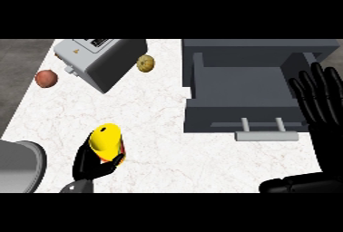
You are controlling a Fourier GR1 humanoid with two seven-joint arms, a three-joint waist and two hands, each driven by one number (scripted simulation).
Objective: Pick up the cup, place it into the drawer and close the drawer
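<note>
White, faintly veined marble forms the surface (201, 158), which fills most of the head view, with darker floor showing along its left side.

At the upper right sits the grey drawer (244, 90), pulled out toward the viewer from its housing; its inside looks bare and its pale bar handle (266, 135) juts from the front panel on 2 short posts.

A grey toaster (100, 61) stands at the upper left, turned at an angle to the surface's edges, with slots visible on its top.

Part of a grey rounded object (20, 165) shows at the left edge, low down; what it is cannot be told.

The right hand (321, 102) shows at the right edge, over the drawer's right side, black fingers straight and spread, pointing up the view.

The left hand (90, 165) is at the lower left, fingers and thumb curled round the cup (106, 138).

That cup is yellow with a red band near its base, and it lies well left of the drawer, tilted in the grasp with its yellow end toward the top.

A reddish-brown round fruit (46, 78) rests left of the toaster near the surface's edge.

Just right of the toaster lies a small yellow-green gourd-like item (146, 63), between toaster and drawer.
</note>
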